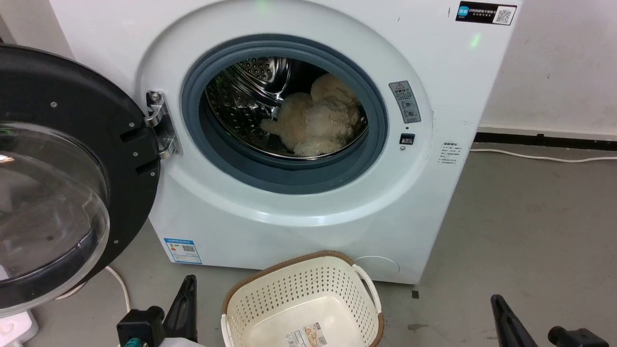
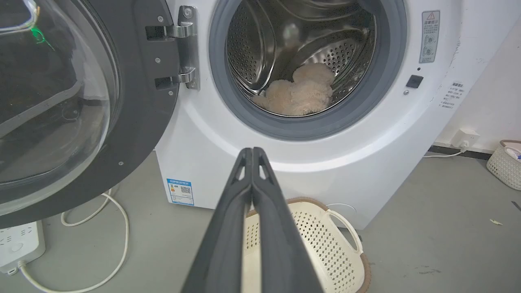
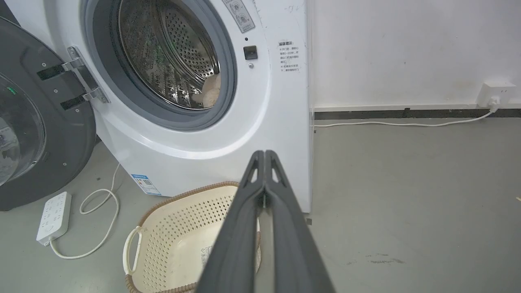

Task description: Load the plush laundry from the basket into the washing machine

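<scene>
The cream-beige plush laundry (image 1: 315,120) lies inside the steel drum of the white washing machine (image 1: 308,212), whose black-rimmed glass door (image 1: 53,183) hangs wide open at the left. On the floor in front stands the cream basket (image 1: 301,306), with just a label on its bottom. My left gripper (image 1: 189,284) is low at the basket's left, fingers pressed together and holding nothing (image 2: 252,152). At the lower right my right gripper (image 1: 496,303) is also shut on nothing (image 3: 264,154), beside the basket (image 3: 179,236). A bit of plush (image 3: 209,91) shows through the door seal.
A white power strip (image 3: 53,217) and looping white cable (image 2: 110,244) lie on the grey floor under the open door. Another cable (image 3: 403,123) runs along the wall to a socket (image 3: 494,93). A second small basket (image 2: 504,162) sits far right.
</scene>
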